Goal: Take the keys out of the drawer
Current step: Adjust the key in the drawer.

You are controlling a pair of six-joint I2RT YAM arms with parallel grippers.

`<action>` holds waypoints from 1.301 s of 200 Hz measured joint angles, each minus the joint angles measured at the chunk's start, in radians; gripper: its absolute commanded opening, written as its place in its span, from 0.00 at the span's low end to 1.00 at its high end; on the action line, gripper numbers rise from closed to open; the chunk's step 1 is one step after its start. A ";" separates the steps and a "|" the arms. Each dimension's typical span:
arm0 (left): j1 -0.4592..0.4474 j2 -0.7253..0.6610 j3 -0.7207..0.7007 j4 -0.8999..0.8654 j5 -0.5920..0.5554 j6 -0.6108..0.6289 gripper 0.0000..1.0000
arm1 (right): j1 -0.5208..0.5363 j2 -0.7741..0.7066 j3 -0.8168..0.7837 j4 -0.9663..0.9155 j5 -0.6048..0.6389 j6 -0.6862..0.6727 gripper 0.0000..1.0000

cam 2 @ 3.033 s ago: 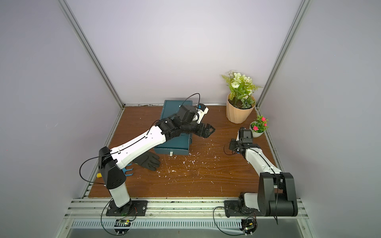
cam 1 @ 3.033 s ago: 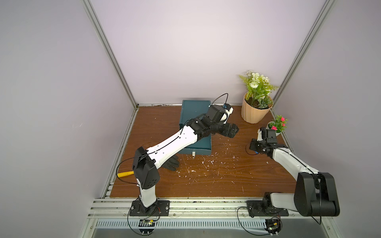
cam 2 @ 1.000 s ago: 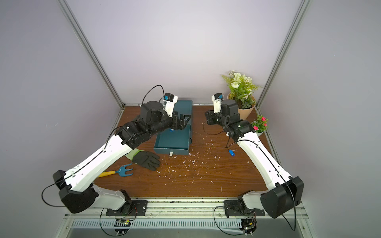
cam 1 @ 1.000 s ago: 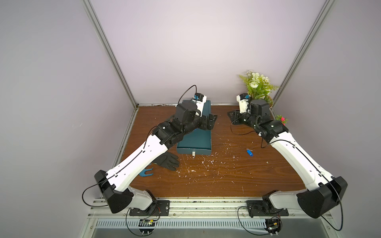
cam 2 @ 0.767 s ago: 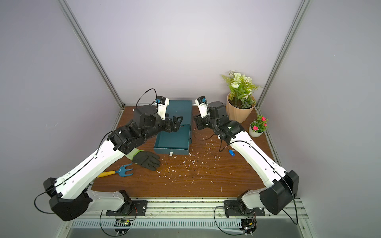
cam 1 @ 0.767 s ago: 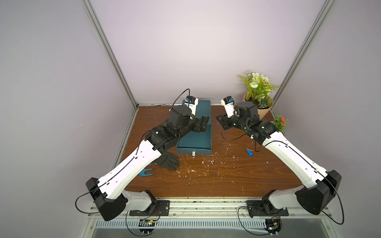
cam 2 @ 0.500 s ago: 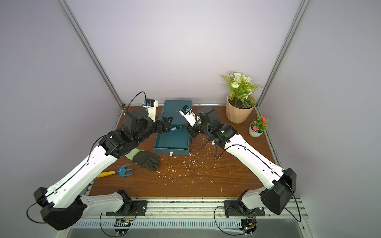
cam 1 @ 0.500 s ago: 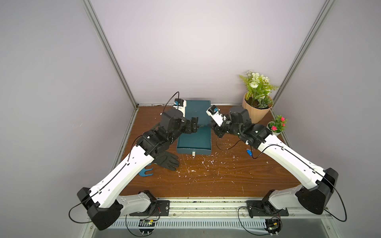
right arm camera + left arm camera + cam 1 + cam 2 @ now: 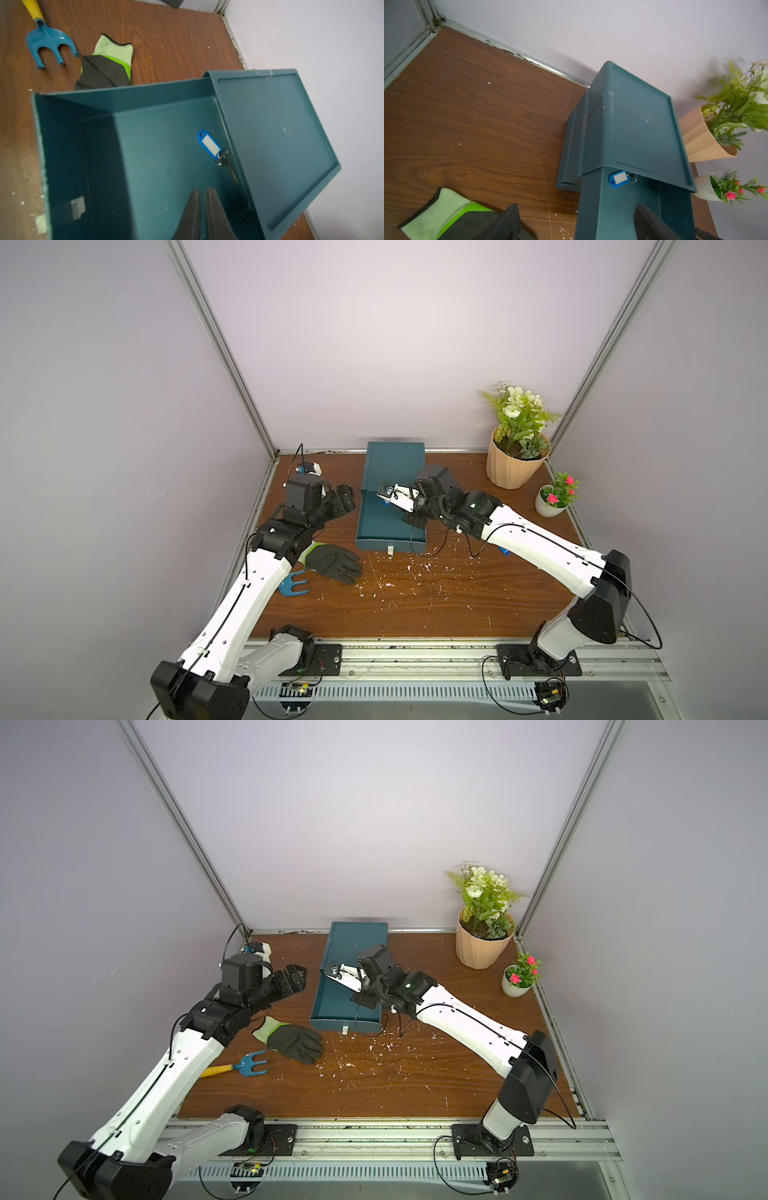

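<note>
The teal drawer (image 9: pixel 390 546) (image 9: pixel 345 1025) stands pulled out of its teal cabinet (image 9: pixel 395 460). In it lies one of the keys (image 9: pixel 208 143) (image 9: pixel 618 179), silver on a blue tag with a white label, close under the cabinet's lip. A second blue tag (image 9: pixel 503 551) peeks out from under my right arm, on the table. My right gripper (image 9: pixel 202 190) (image 9: pixel 415 521) hangs over the drawer, shut and empty, short of the key. My left gripper (image 9: pixel 345 499) (image 9: pixel 295 979) (image 9: pixel 577 209) stands open and empty beside the cabinet's left side.
A black and green glove (image 9: pixel 332 566) and a blue hand rake (image 9: pixel 249 1065) lie left of the drawer's front. A tall potted plant (image 9: pixel 515 464) and a small flower pot (image 9: pixel 552 502) stand at the back right. White flecks litter the wooden table (image 9: pixel 415 605).
Both arms have swung leftward. My right gripper came from the plant side to above the drawer and shut. My left gripper moved off the cabinet to its left, staying open.
</note>
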 measured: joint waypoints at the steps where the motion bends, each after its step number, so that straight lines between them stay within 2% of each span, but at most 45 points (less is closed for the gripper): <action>1: 0.001 0.000 0.000 0.000 0.001 0.000 0.88 | 0.000 0.002 0.002 -0.001 0.002 0.000 0.05; 28: 0.026 0.000 0.000 0.002 0.032 0.000 0.89 | 0.008 0.089 0.079 -0.023 0.037 -0.026 0.02; 61: 0.029 0.000 0.000 0.001 0.055 0.000 0.89 | 0.008 0.142 0.094 -0.027 0.082 -0.040 0.01; 148: 0.033 -0.003 0.001 -0.054 0.061 0.007 0.89 | 0.007 0.201 0.089 0.093 0.161 -0.092 0.01; 260: 0.033 -0.035 0.003 -0.096 0.061 0.007 0.89 | 0.008 0.269 0.054 0.162 0.176 -0.100 0.01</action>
